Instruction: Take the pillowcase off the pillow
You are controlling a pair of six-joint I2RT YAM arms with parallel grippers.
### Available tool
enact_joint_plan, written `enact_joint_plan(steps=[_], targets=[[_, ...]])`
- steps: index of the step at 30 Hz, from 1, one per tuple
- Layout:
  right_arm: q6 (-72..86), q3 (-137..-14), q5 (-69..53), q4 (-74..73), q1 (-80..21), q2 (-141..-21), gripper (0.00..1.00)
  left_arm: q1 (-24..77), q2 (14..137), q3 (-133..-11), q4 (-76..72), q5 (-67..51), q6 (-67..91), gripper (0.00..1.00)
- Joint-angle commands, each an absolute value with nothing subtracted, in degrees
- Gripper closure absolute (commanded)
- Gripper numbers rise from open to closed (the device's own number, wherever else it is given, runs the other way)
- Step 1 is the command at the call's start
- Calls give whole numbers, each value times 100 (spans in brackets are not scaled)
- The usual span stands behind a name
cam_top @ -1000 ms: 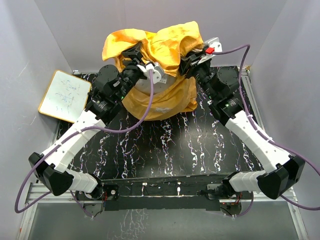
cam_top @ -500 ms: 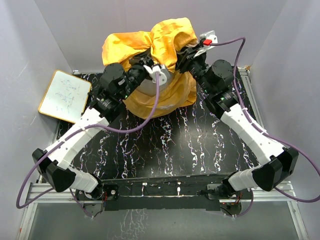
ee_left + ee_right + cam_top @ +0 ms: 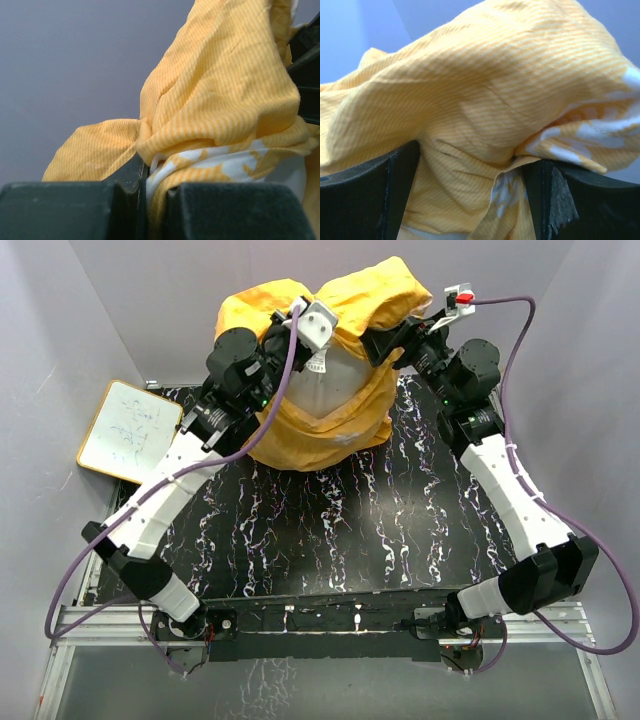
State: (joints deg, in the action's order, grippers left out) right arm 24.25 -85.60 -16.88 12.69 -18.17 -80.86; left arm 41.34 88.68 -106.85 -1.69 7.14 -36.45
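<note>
Around pillow, pillowcase, perhaps half off.

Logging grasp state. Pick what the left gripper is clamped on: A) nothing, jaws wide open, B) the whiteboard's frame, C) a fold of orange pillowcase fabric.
C: the left wrist view shows the left gripper pinching a fold of the pillowcase between nearly closed fingers.

Soft, even overhead light, hardly any shadows on the bench. Wrist views are crisp on the pillowcase weave, murky and blurry along the bottom.
</note>
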Motion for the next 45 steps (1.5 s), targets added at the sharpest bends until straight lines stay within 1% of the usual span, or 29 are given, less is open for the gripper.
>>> enact_joint_plan(steps=[1,4,7,11,14,15,18,19,23,27,30,38,40,44,45], targets=[[2367,-8859,-1617,535,-1834,-7667,13,4123,9171,-11834,566,1382,-2812,100],[1866,-8165,-1149,745,-1916,-6892,9,4048,9468,-12370,1125,1373,-2333,100],[1351,-7347,-1133,1222,-1965,-6174,6,4030,9609,-12626,1377,1165,-2123,100],[722,-6456,-2060,1759,-2111,-5449,2,4034,9729,-12677,1295,1150,-2254,100],[322,-6140,-2584,2134,-2357,-5215,2,4034,9781,-12771,1379,1261,-2266,100],[227,-6191,-2811,2151,-2412,-5286,3,4034,9780,-12748,1402,1251,-2267,100],[-365,-6881,-3222,1450,-2642,-5819,8,4030,9740,-12666,1398,1209,-2253,100],[-602,-7078,-3246,1266,-2758,-5979,9,4034,9749,-12672,1417,1205,-2250,100],[-1480,-7617,-3021,907,-3028,-6545,6,4034,9720,-12696,1483,1194,-2271,100],[-1831,-8133,-2969,728,-3034,-7058,4,4034,9686,-12648,1542,1148,-2353,100],[-2090,-8262,-2483,858,-3077,-7305,3,4034,9669,-12646,1604,1083,-2386,100],[-2974,-8212,-1252,1784,-3157,-7711,1,4034,9634,-12632,1890,863,-2281,100],[-3123,-8335,-1160,1893,-3177,-7928,2,4034,9665,-12764,2127,786,-2173,100],[-3280,-8662,-1363,1800,-3288,-8395,1,4030,9590,-12893,2274,536,-1928,100],[-3337,-8706,-1380,1735,-3342,-8503,0,4029,9530,-12893,2272,391,-1886,97]])
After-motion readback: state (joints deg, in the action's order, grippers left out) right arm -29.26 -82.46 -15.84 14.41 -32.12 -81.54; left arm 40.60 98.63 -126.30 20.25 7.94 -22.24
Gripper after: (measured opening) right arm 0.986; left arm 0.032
